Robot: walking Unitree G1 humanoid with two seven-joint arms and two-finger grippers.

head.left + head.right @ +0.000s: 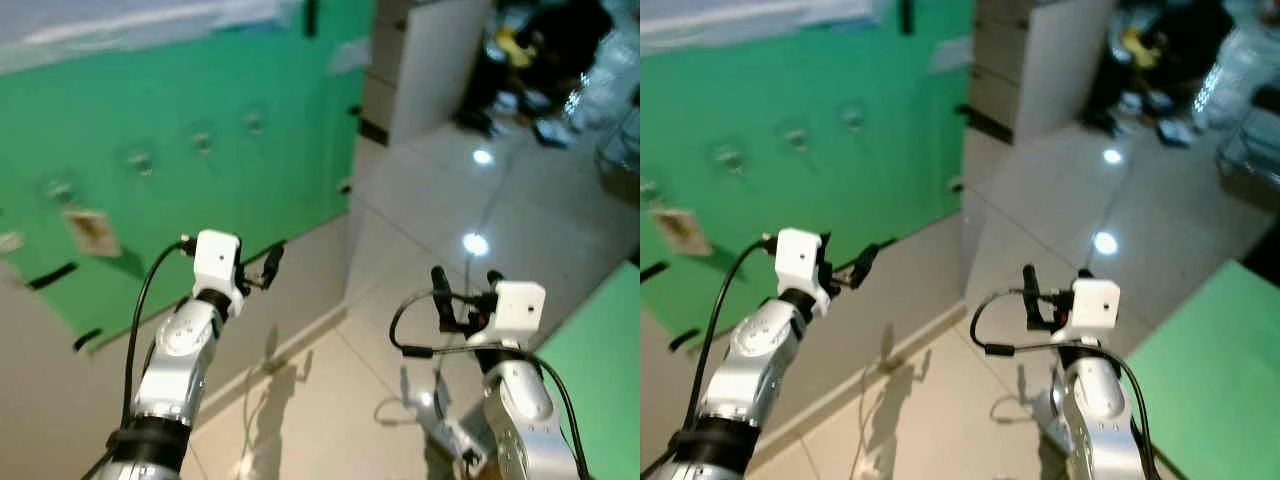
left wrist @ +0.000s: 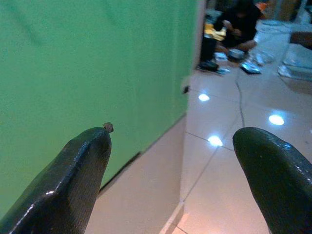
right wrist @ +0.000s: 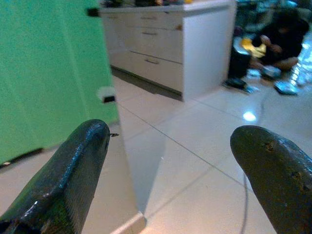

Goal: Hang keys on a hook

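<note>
Entry, approach stage. We held the left claw [image 1: 268,266] raised near the green wall [image 1: 150,150], fingers spread and holding nothing. We held the right claw [image 1: 462,295] over the tiled floor [image 1: 430,200], likewise spread and holding nothing. We noted a row of small hooks [image 1: 200,140] on the wall, blurred. We could not find the keys. A white cabinet [image 3: 170,53] and a seated person [image 3: 278,39] stood beyond. We judged the keys not yet fetched; locating and gripping them came next.
</note>
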